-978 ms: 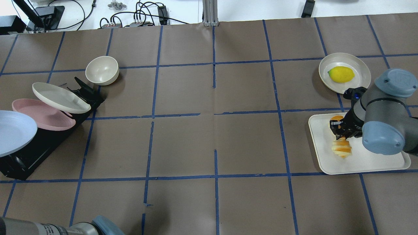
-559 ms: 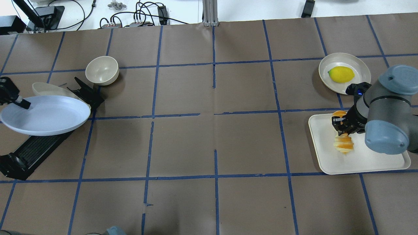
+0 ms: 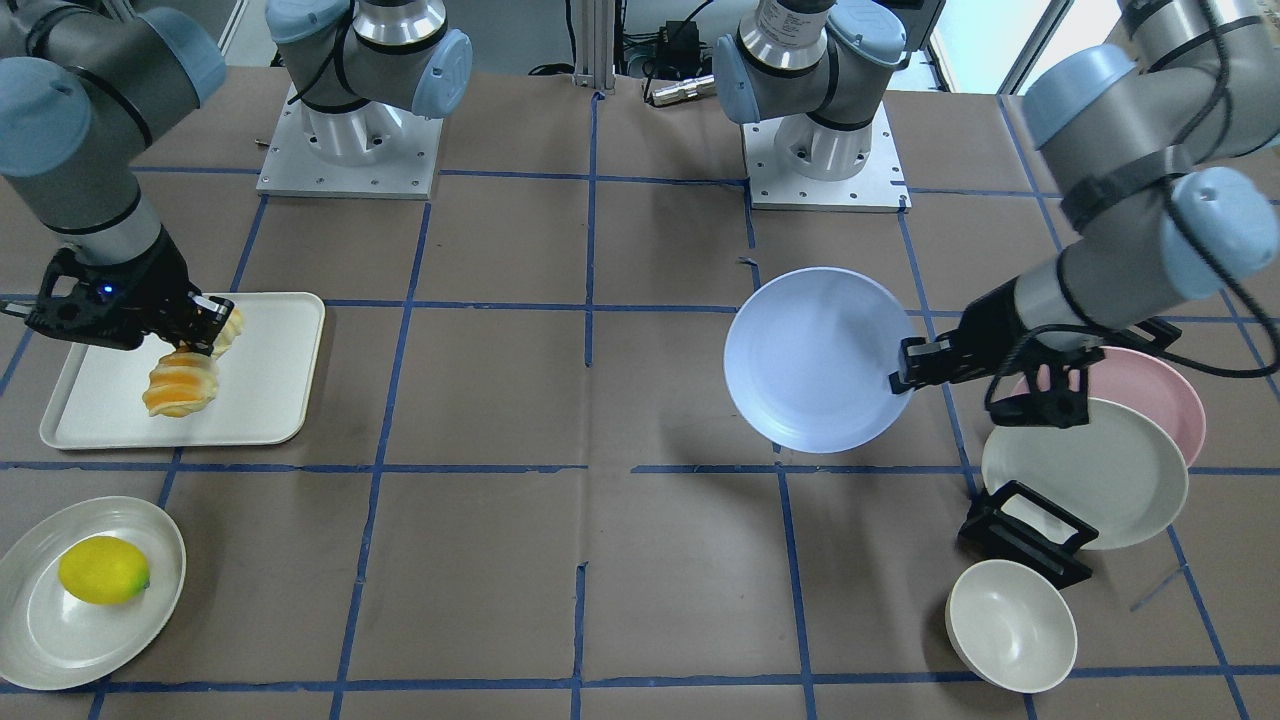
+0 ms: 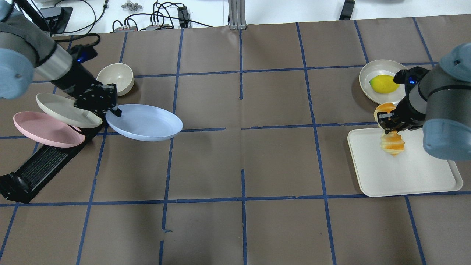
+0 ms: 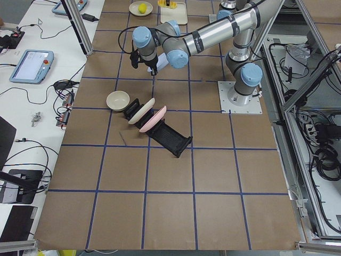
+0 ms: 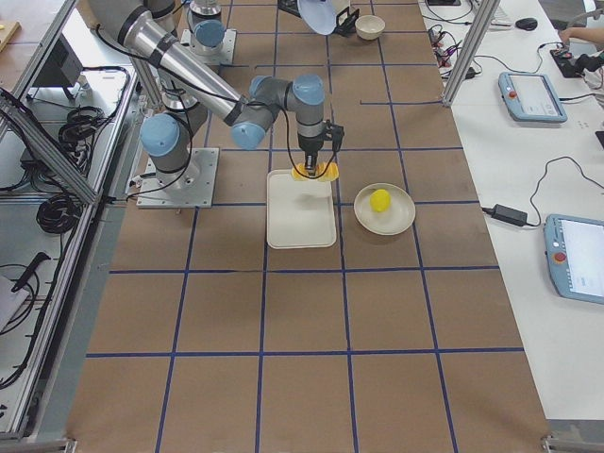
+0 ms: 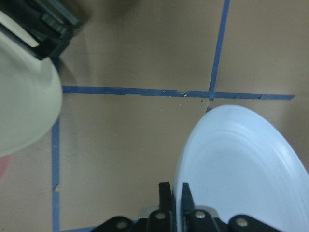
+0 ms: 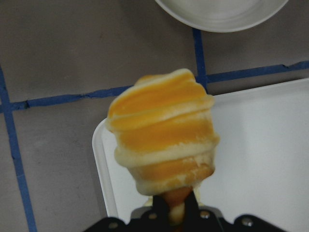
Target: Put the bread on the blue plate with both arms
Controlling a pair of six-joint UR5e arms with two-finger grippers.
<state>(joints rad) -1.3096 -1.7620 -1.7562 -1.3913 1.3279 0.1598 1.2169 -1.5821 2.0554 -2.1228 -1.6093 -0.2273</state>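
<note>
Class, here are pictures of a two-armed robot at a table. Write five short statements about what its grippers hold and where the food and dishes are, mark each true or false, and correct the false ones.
1. The left gripper holds the blue plate by its rim, clear of the table. True.
2. The bread lies flat on the tray. False: the right gripper holds it above the tray.
3. The lemon sits on a cream plate. True.
4. The pink plate lies flat on the table. False: it leans in the black rack.
5. The cream bowl is empty. True.
</note>
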